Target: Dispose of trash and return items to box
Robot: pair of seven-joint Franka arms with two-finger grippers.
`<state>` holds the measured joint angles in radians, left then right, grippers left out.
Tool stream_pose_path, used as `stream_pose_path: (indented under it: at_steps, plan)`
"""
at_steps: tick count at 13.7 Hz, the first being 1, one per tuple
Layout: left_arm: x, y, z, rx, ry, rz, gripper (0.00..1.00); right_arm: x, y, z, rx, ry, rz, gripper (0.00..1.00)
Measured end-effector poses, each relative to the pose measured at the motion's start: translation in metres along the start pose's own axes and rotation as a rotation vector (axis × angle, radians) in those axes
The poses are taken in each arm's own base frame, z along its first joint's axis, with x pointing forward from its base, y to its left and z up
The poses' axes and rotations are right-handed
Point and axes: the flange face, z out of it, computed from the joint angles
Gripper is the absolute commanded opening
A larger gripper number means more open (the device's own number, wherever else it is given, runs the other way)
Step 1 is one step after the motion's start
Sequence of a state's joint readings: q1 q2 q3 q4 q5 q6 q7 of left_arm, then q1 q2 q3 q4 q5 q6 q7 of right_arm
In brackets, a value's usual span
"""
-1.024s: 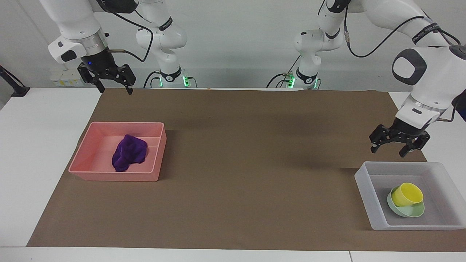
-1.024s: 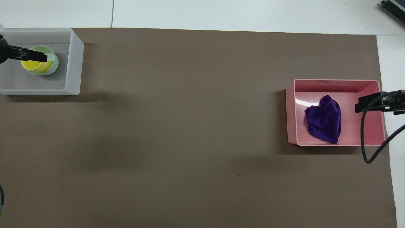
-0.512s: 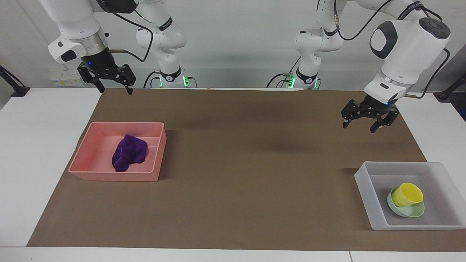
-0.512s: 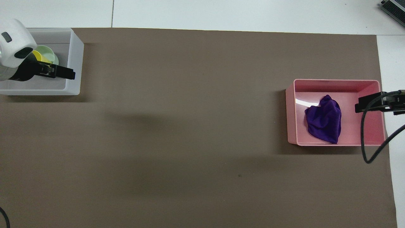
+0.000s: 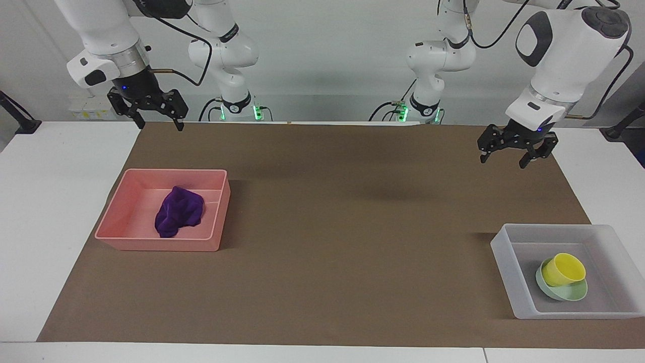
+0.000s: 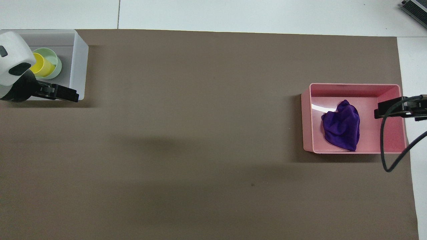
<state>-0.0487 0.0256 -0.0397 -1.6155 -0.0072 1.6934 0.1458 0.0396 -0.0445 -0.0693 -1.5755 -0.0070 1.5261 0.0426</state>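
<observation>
Cloth [image 5: 179, 211], a purple wad, lies in the pink bin [image 5: 126, 237] toward the right arm's end of the table. Cup [image 5: 563, 269] sits tilted in the bowl [image 5: 567, 294]; both are inside the box [image 5: 506, 266] at the left arm's end. By the layout, all items look placed; no pick seems pending.

Left gripper [image 5: 511, 154]: fingers apart, empty, raised over the mat; in the facing view the box lies at about 5 o'clock from it.

Right gripper [image 5: 155, 121]: fingers apart, empty, waiting high over the pink bin; cloth at roughly 5–6 o'clock.

Each arm is nearer its own bin.
</observation>
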Motion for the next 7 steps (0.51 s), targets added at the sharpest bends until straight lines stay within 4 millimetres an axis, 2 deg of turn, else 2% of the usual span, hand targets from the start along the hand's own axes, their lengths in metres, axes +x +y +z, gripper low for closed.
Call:
stream_pose_path:
  at_steps: [7]
  plan:
    - [-0.0038,-0.0007,0.0043,-0.001,-0.024,-0.006,1.0,-0.0002,0.0001,0.0,0.0,0.0,0.0,1.0]
